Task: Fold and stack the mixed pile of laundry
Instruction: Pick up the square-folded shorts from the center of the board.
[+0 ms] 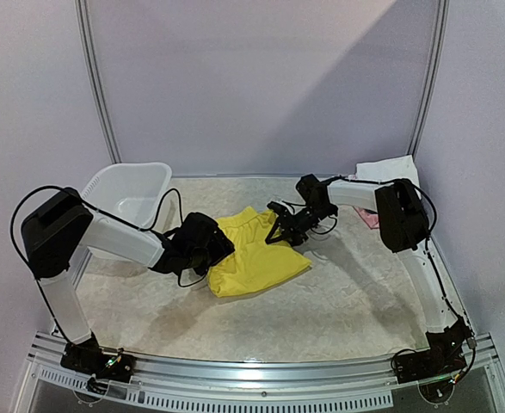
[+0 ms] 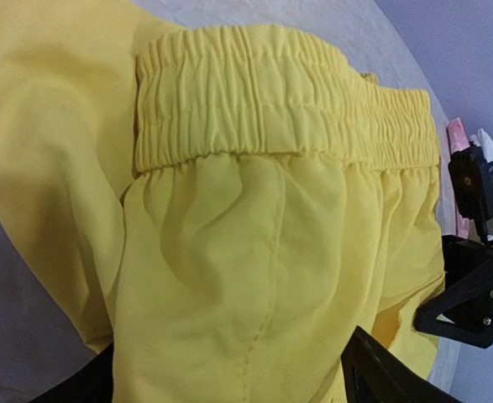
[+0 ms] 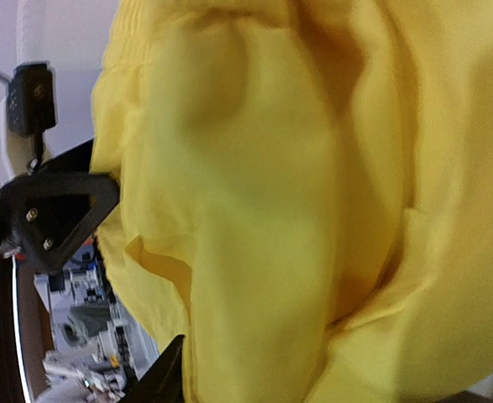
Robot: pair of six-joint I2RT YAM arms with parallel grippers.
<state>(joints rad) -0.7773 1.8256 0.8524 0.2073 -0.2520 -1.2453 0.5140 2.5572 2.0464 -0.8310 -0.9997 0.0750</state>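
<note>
Shorts: bright yellow and rumpled, lying near the middle of the worktop between the two arms.
Waistband: gathered elastic that runs along the far edge of the shorts, with the smoother cloth spreading out on the near side.
Left end effector: low at the left edge of the shorts, down on the cloth. Its fingers stand wide apart with yellow cloth lying loose between them, so the jaws are spread and not clamped.
Right end effector: down at the far right edge of the shorts, close to the waistband. Its wrist view is almost all yellow cloth, with only one finger showing at the bottom. Its jaws are about half open, not yet pinching the cloth.
Both end effectors: they face each other across the shorts, near but apart, and each shows up black at the edge of the other's wrist view.
T-shirt: white and folded flat at the rear right corner of the worktop, behind the right arm and well apart from the shorts.
Pink item: small, just in front of the T-shirt and partly hidden by the right arm. I cannot make out what it is.
Basket: white plastic, upright at the rear left, behind the left arm.
</note>
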